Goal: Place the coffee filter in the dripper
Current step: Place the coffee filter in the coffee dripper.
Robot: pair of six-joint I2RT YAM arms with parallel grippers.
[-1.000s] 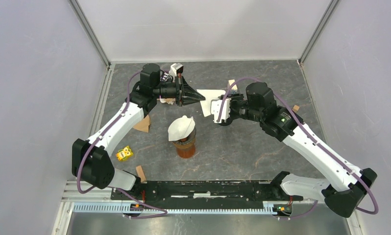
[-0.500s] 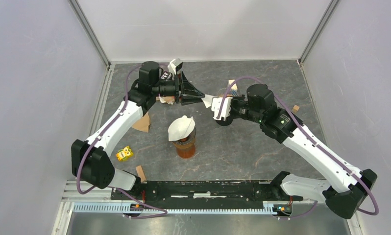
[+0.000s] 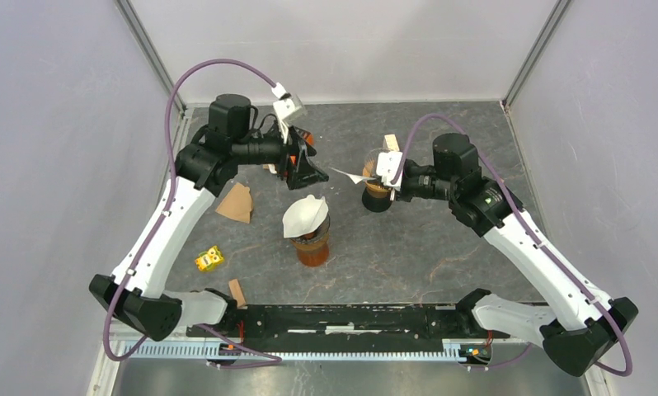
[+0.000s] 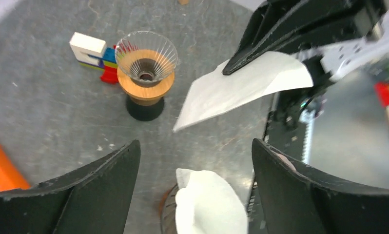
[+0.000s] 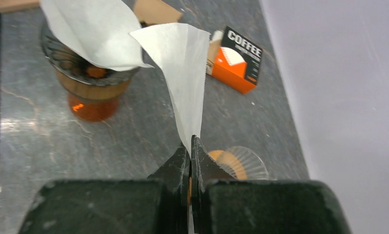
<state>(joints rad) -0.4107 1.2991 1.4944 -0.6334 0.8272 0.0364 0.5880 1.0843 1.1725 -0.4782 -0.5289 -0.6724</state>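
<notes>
The white coffee filter (image 5: pixel 180 63) hangs flat and pinched at one corner in my right gripper (image 5: pixel 190 141), which is shut on it. In the top view the filter (image 3: pixel 346 175) sticks out to the left of the right gripper (image 3: pixel 365 177), just left of the glass dripper (image 3: pixel 375 188) on its wooden base. The dripper (image 4: pixel 146 61) has nothing in it; in the right wrist view the dripper (image 5: pixel 239 163) sits just right of the fingers. My left gripper (image 4: pixel 195 146) is open and holds nothing, apart from the filter (image 4: pixel 241 85) and to its left.
A second dripper on an amber server (image 3: pixel 311 247) stands mid-table with a white filter (image 3: pixel 306 216) in it. An orange coffee box (image 5: pixel 236 58) lies near the left gripper. A brown paper filter (image 3: pixel 235 202), a yellow toy (image 3: pixel 209 258) and toy blocks (image 4: pixel 92 51) lie about.
The left gripper opened, let go of the filter and drew back to the left. The right gripper shut on the filter and held it almost in place, beside the glass dripper.
</notes>
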